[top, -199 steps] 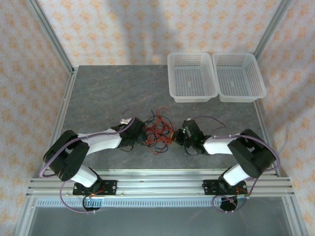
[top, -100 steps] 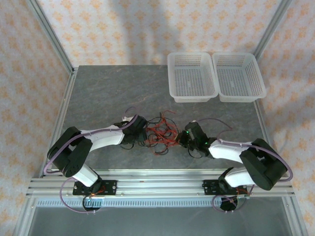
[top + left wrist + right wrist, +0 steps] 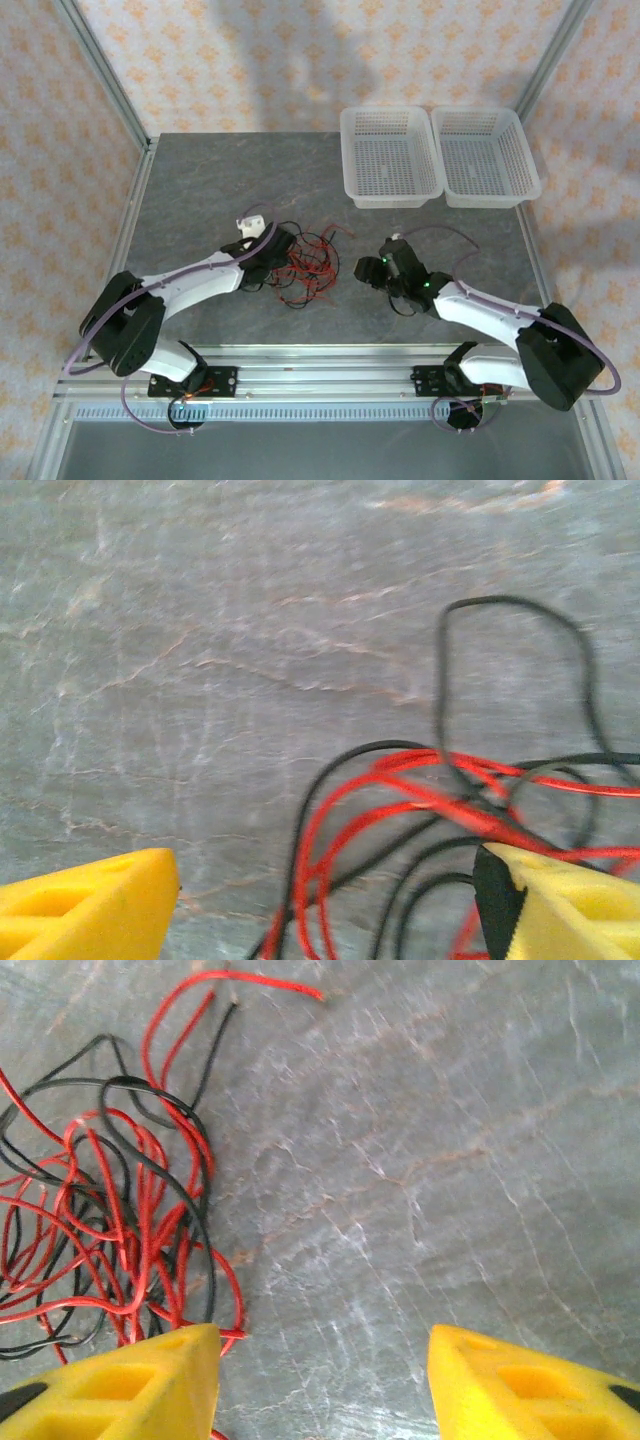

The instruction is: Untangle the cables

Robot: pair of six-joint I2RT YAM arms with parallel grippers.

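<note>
Right jaws have opened, empty; left wrist view shows left jaws open astride cables (image 3: 432,800)

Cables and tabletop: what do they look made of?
Cables: thin wire in smooth red and black insulation, probably plastic; they hold loose curls and show a slight sheen. Tabletop: grey, pale-veined, matte surface like stone or slate; it could equally be a printed laminate, which the pictures cannot settle.

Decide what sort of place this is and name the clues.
Probably a robotics lab test cell: two arms bolted to a metal rail, a grey table boxed in by patterned panels, two white baskets.
</note>
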